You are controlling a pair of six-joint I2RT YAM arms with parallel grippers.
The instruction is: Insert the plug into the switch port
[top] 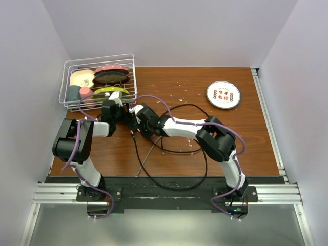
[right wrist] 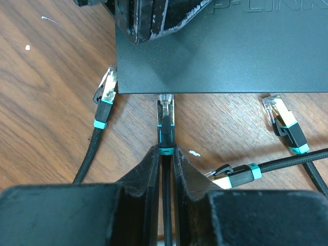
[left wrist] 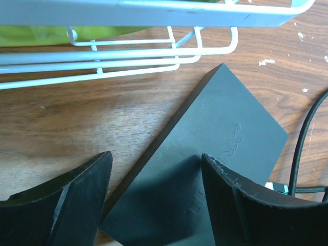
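right pincer holds plug against the switch edge.

A white wire basket is sitting at the upper left of the wooden desk, holding pink, dark and green dishes. A round white disc with red marks is lying flat at upper right. White specks are dotting the wood between them.

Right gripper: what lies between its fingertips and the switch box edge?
Only the plug it holds, tip at the box edge; right wrist view.
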